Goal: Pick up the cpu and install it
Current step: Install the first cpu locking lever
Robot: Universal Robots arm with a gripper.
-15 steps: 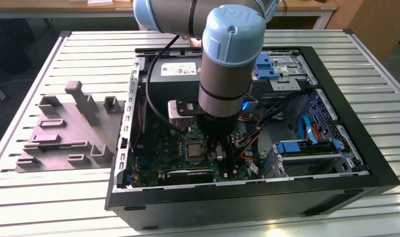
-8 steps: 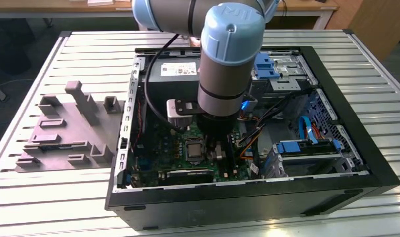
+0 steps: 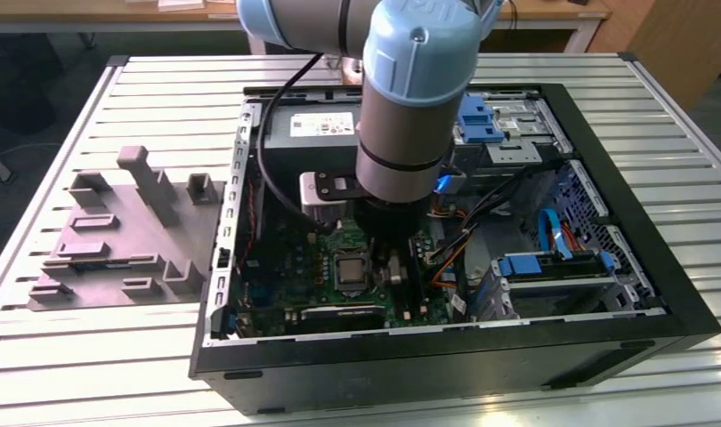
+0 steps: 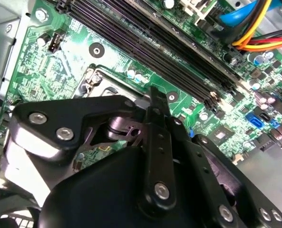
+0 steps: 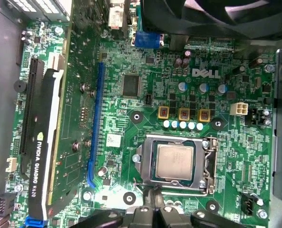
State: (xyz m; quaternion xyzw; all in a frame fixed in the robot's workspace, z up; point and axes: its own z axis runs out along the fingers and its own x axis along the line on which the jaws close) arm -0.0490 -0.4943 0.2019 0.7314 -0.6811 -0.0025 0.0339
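The cpu (image 5: 175,161) is a small square chip with a pale silvery top. It lies flat inside the metal socket frame (image 5: 208,164) on the green motherboard (image 5: 131,61). In the first wrist view my gripper (image 5: 153,195) hangs just beside the socket's edge, its two dark fingers pressed together with nothing between them, and it is apart from the chip. The second wrist view shows the gripper (image 4: 157,97) from behind, above a corner of the socket frame (image 4: 99,80). In the exterior view the arm (image 3: 410,116) reaches down into the open computer case over the socket (image 3: 351,270).
A graphics card (image 5: 42,147) stands beside the socket. Memory slots (image 4: 150,45) and coloured cables (image 4: 259,28) run close to the gripper. A fan (image 5: 202,14), a power-supply box (image 3: 313,133) and blue drive bays (image 3: 548,263) crowd the case. A grey moulded tray (image 3: 111,240) lies outside, on the exterior view's left.
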